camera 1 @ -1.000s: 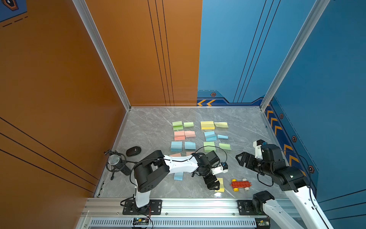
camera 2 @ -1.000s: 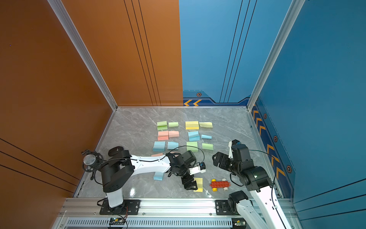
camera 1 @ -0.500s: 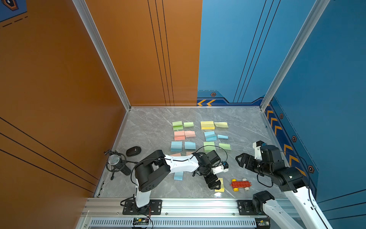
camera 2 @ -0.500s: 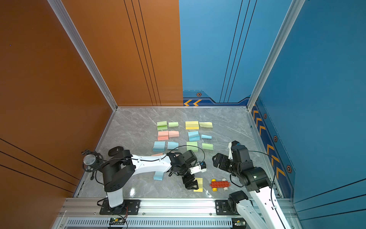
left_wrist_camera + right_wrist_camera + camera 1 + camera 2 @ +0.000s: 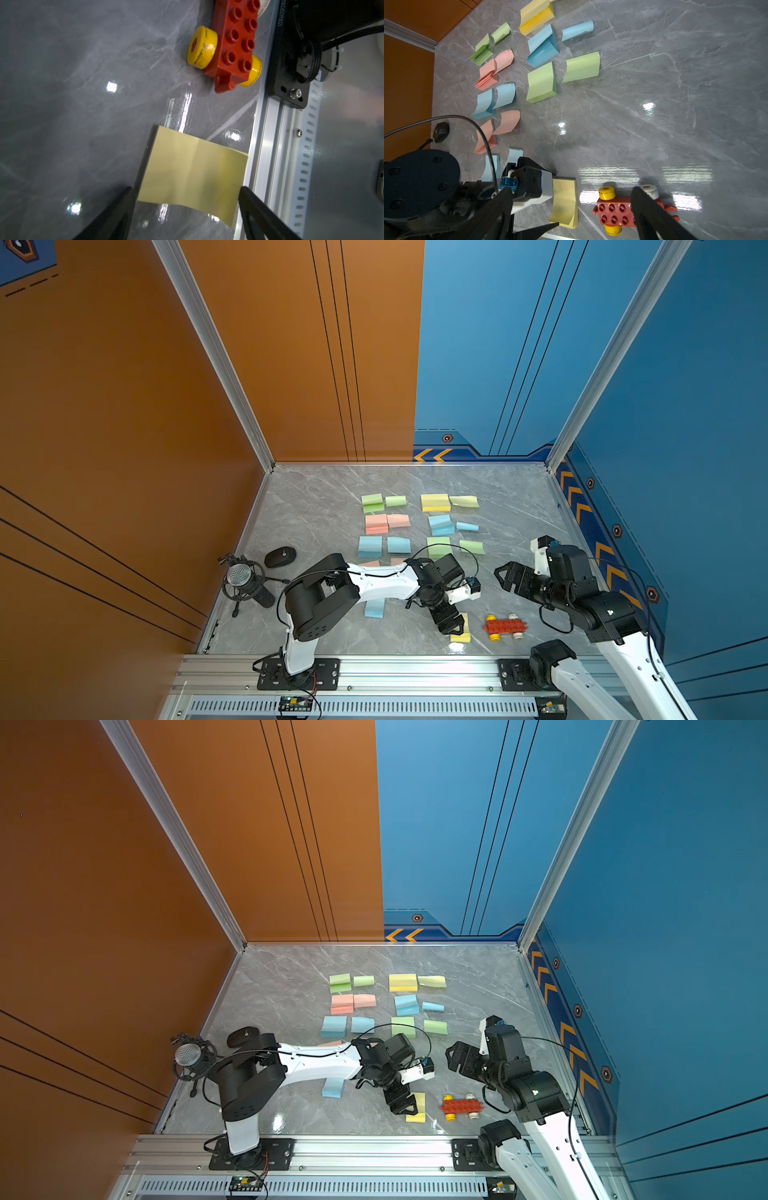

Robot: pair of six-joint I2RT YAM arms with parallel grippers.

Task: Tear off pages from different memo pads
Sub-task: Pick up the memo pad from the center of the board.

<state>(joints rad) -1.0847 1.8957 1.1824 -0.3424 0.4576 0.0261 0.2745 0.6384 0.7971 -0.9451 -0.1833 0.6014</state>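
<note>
**Limp page, light pad: the curled free edge is the place to grip**

The left gripper (image 5: 186, 190) is being held low over the yellow pad (image 5: 193, 172). Its jaws are spread and are flanking the top page (image 5: 563, 216), with one tip just beside each side edge. No pinch is being shown.

The yellow pad is lying on the table (image 5: 316, 522) close to the front rail (image 5: 270, 145), with the car (image 5: 505, 626) just beside it. In the right wrist view one end of the top page is being lifted by its own curl, clear of the sheets beneath.

The page is being judged very light, limp and easily creased or ripped. The pad itself is probably light enough to be dragged or lifted along with it. A hold is best taken at the curled free edge, with only that one sheet between the tips. The sheet is best peeled slowly back toward the bound edge rather than pulled straight up.

The right gripper (image 5: 503, 577) is hanging nearby above the table, jaws spread and empty. It is being judged free to pin the pad down.

Farther back, the other pads (image 5: 543, 83) are lying in rows, each with loose curled pages (image 5: 581, 69) beside it.
</note>
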